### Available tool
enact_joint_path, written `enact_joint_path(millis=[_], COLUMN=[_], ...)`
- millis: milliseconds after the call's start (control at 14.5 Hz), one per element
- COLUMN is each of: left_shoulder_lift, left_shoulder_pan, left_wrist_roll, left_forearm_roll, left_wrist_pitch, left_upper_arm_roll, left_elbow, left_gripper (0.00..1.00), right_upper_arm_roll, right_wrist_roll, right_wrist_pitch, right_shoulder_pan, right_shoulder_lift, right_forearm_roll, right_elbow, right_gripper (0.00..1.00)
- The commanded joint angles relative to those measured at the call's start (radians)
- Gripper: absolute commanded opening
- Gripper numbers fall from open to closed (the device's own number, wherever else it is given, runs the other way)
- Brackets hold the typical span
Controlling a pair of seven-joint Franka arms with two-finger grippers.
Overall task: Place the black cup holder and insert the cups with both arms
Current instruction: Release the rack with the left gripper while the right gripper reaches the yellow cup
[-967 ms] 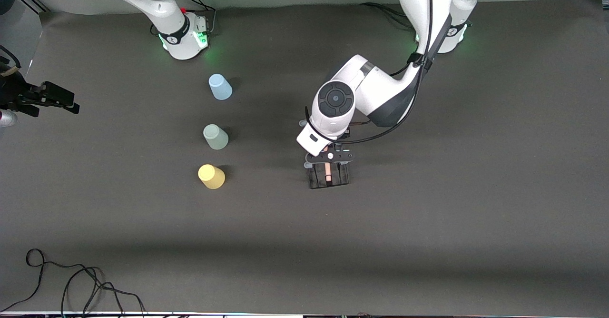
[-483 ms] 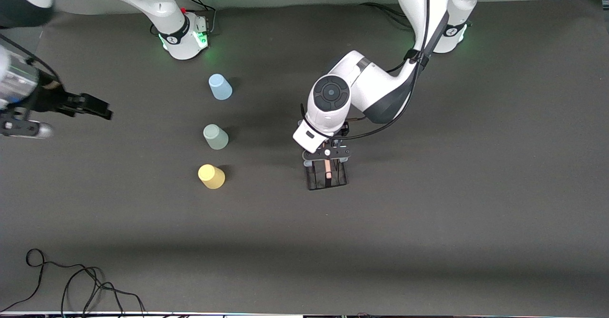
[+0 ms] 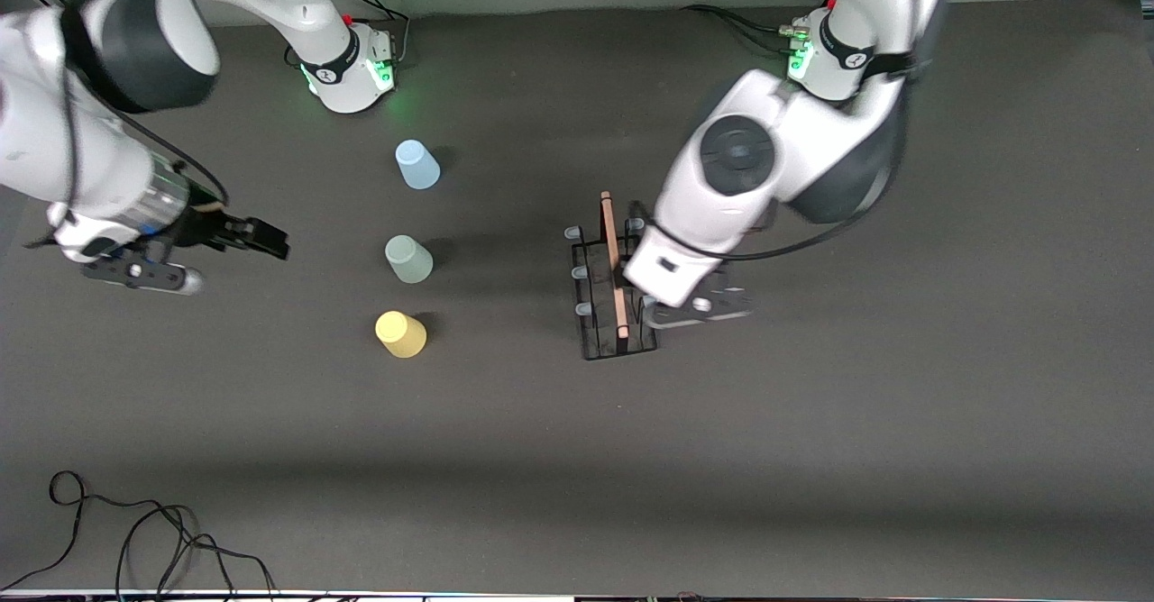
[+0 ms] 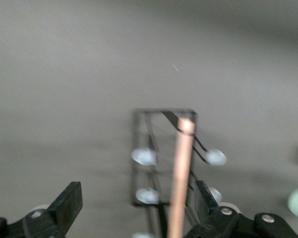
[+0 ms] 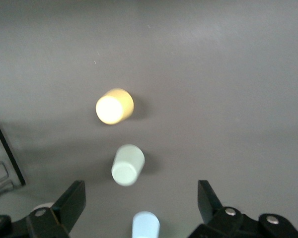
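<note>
Even, moderately bright overhead light. Soft shadows fall beside the cups (image 3: 411,257) and rack (image 3: 615,291). Green glow at both arm bases. Left arm (image 3: 766,169) motion-blurred in the front view; both wrist views soft, the rack there smeared.

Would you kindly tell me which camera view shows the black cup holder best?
The front view: the whole black cup holder shows, standing on the table with its wooden rod on top, partly overlapped by the left pincer. The left wrist view shows it blurred and cut off; the right wrist view catches only a corner.
</note>
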Motion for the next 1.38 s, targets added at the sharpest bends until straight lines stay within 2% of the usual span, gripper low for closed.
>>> enact_joint_path(millis=[0, 138, 276, 483, 691, 829, 1036, 1312], left_shoulder_lift=[-0.071, -0.091, -0.096, -0.12, -0.151, -0.183, -0.226, -0.306], left_shoulder_pan=[0.064, 0.136, 0.19, 0.266, 0.349, 0.403, 0.454, 0.535], left_wrist_roll=[0.099, 0.269, 0.359, 0.512, 0.638, 0.714, 0.788, 0.877], left_forearm_roll=[0.123, 0.127, 0.127, 0.116, 0.055, 0.05, 0.049, 0.049], left_wrist_pitch=[-0.108, -0.177, -0.184, -0.179, -0.19, -0.236, -0.291, -0.26], left_upper_arm_roll=[-0.005, -0.005, -0.005, -0.008, -0.007, -0.008, -0.007, -0.005], left_elbow=[-0.029, -0.029, -0.029, -0.031, -0.034, -0.046, -0.054, -0.161], left_gripper=[1.0, 1.0, 1.0, 1.0, 1.0, 1.0, 1.0, 1.0], right_upper_arm_roll=[-0.007, -0.007, -0.007, -0.007, -0.008, -0.007, -0.007, -0.005], right_wrist_roll=[0.032, 0.032, 0.032, 0.075, 0.112, 0.144, 0.158, 0.19], right_wrist_pitch=[0.128, 0.178, 0.22, 0.32, 0.464, 0.521, 0.532, 0.526], right_shoulder_pan=[0.02, 0.026, 0.026, 0.05, 0.084, 0.086, 0.084, 0.086], right_shoulder_lift=[0.053, 0.122, 0.182, 0.265, 0.374, 0.428, 0.474, 0.485], right_forearm_roll=[0.014, 0.048, 0.103, 0.108, 0.11, 0.108, 0.108, 0.135], right_elbow=[-0.05, -0.053, -0.054, -0.054, -0.053, -0.053, -0.053, -0.051], right_gripper=[1.0, 1.0, 1.0, 1.0, 1.0, 1.0, 1.0, 1.0])
